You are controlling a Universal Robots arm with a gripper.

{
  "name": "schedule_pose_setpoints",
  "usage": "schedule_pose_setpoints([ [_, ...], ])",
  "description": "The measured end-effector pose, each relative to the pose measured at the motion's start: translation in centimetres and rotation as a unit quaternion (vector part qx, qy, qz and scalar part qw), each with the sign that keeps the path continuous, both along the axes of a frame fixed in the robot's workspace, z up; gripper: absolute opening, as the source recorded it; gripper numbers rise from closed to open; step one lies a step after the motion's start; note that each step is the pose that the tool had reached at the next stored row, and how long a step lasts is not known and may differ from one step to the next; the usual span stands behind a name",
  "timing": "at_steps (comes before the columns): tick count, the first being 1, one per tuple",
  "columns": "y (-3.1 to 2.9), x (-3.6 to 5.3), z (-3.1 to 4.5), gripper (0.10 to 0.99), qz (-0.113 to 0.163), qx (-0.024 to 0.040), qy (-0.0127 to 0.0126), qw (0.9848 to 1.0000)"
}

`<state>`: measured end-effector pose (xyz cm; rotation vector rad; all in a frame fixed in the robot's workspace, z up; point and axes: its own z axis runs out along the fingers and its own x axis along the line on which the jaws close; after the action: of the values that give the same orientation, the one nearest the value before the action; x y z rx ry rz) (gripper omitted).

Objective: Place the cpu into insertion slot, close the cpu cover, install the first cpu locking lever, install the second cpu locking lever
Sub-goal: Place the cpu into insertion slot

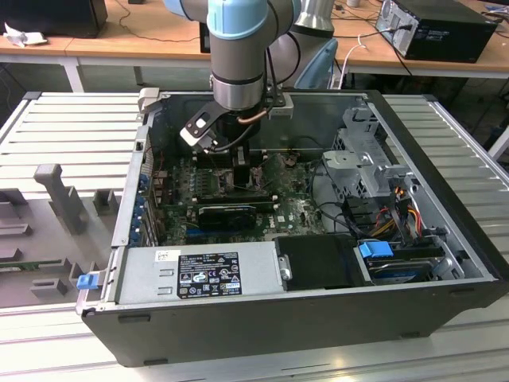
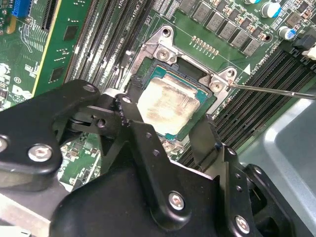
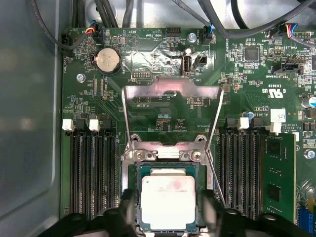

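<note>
The cpu (image 3: 168,200) (image 2: 165,106), a square chip with a dull silver top, lies flat in the insertion slot (image 3: 132,170) (image 2: 210,101). My gripper (image 3: 168,212) (image 2: 168,113) (image 1: 238,159) hangs just above it, open. Its black fingers (image 3: 126,210) stand on opposite sides of the chip with a small gap at each edge. The cpu cover (image 3: 170,89), a thin metal frame with a big window, stands swung up on its hinge past the slot. A thin wire locking lever (image 2: 271,91) (image 3: 217,180) sticks out beside the slot, unlatched.
The motherboard (image 1: 290,211) sits deep inside an open black computer case (image 1: 302,318). Rows of black memory slots (image 3: 91,173) flank the socket, with one green memory module (image 3: 280,177). A power supply (image 1: 199,274), drive cage (image 1: 366,151) and cables (image 1: 398,211) crowd the case.
</note>
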<state>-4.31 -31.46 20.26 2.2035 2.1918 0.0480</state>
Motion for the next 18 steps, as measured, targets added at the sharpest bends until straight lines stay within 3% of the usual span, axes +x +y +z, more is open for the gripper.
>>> schedule_pose_setpoints([
  [3,0.00,0.01,0.03,0.663,0.000,0.0002,-0.0001,1.0000],
  [8,0.00,0.01,0.70,0.647,0.000,0.0003,0.0000,1.0000],
  [10,0.00,0.01,0.87,0.518,0.000,0.0003,0.0000,1.0000],
  [11,0.00,0.01,0.95,0.396,0.000,0.0003,0.0000,1.0000],
  [13,0.00,0.01,1.04,0.278,0.000,0.0003,0.0000,1.0000],
  [16,0.01,0.01,1.17,0.216,0.000,0.0002,0.0000,1.0000],
  [18,0.00,0.01,1.21,0.106,0.000,0.0002,-0.0001,1.0000],
])
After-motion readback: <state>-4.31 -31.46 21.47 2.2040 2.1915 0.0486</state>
